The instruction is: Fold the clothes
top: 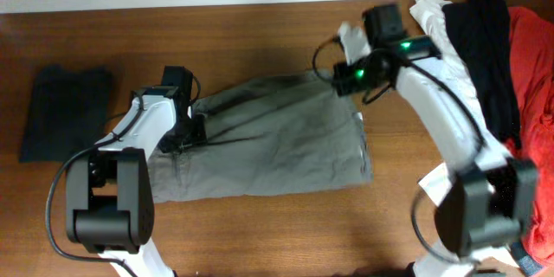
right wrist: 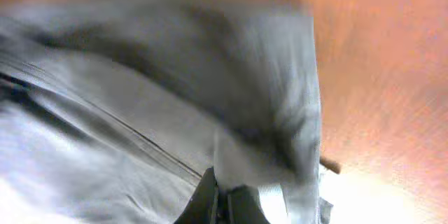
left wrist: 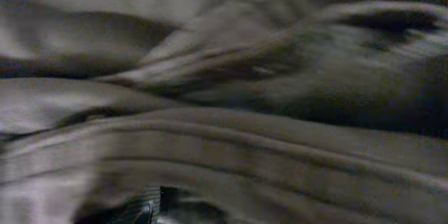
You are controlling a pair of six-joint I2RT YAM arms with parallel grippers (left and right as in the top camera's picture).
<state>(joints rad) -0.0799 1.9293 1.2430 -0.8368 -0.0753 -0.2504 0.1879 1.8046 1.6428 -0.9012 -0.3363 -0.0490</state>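
You have one grey-khaki garment (top: 277, 143) to fold, lying crumpled and roughly flat across the middle of the table (top: 260, 35), long side running left to right. Around it you can count four other garments: one dark charcoal folded garment (top: 65, 111) well apart at the far left, and a white garment (top: 430, 13), a black garment (top: 492, 48) and a red garment (top: 535, 78) heaped together at the right edge. The khaki cloth's near edge leaves a strip of bare wood toward you, its far edge leaves a broader band of bare wood, and its right edge stops short of the heap. Two grippers are at the cloth. The left gripper (top: 196, 128) is down on its left end; that wrist view is blurred folds with only a dark fingertip showing, so you cannot tell how wide it stands or whether it holds anything. The right gripper (top: 344, 75) is at the far right corner; cloth drapes over its fingers, and it is shut, holding the corner up.
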